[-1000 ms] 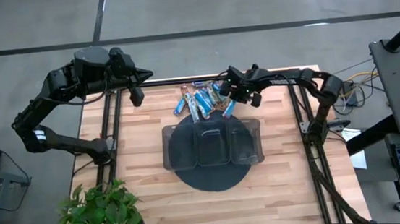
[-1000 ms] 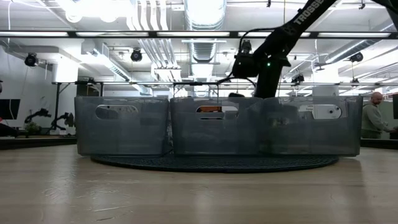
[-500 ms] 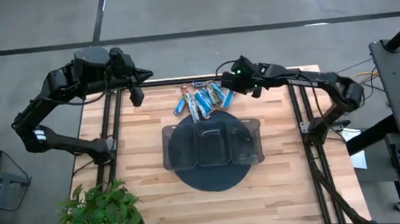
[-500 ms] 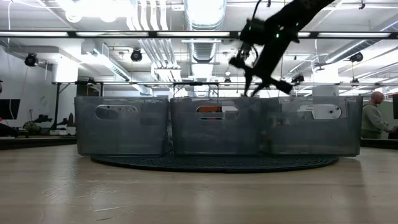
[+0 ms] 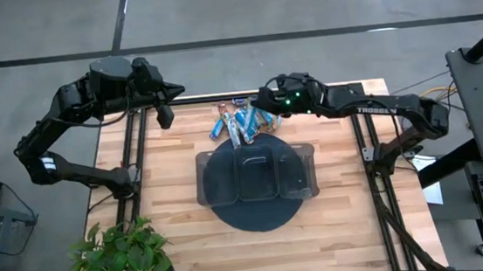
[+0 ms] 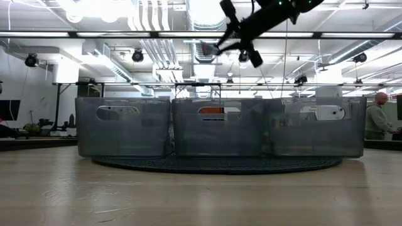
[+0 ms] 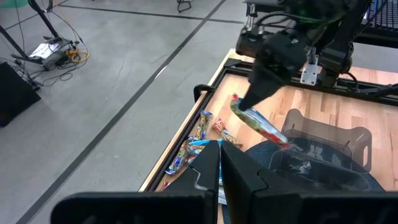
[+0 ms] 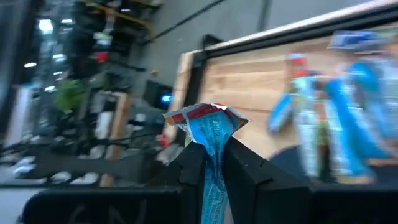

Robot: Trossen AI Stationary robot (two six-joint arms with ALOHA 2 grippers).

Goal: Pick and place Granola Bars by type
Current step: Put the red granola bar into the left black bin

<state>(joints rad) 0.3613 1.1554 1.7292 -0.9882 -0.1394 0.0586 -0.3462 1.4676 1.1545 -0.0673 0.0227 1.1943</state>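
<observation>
Presently, the right tool (image 7: 252, 102) is raised above the far part of the table (image 5: 190, 254), over the heap of granola bars (image 5: 239, 122) and just beyond the far rim of the tray (image 5: 302, 178). Its fingers are nearly closed, pinching one light blue bar (image 8: 211, 146) with a red end; the right wrist view shows the wrapper clamped between the two dark fingers, its crimped end standing proud above them. From the left wrist view the same bar hangs tilted below the tool, clear of the table and clear of the tray. In the low view the right tool shows high above the tray's top edge.

The remaining bars lie in a loose cluster on the wood at the table's far edge, beside the black frame rail, mostly light blue with some multicolour wrappers among them. They touch and overlap one another; an exact count cannot be made.

The dark translucent tray sits on a round dark mat (image 5: 257, 217) at the table's centre. Its three compartments appear to hold no bars.

The left tool (image 5: 165, 117) is fully closed with nothing in it, and hangs at the far left corner of the table.
</observation>
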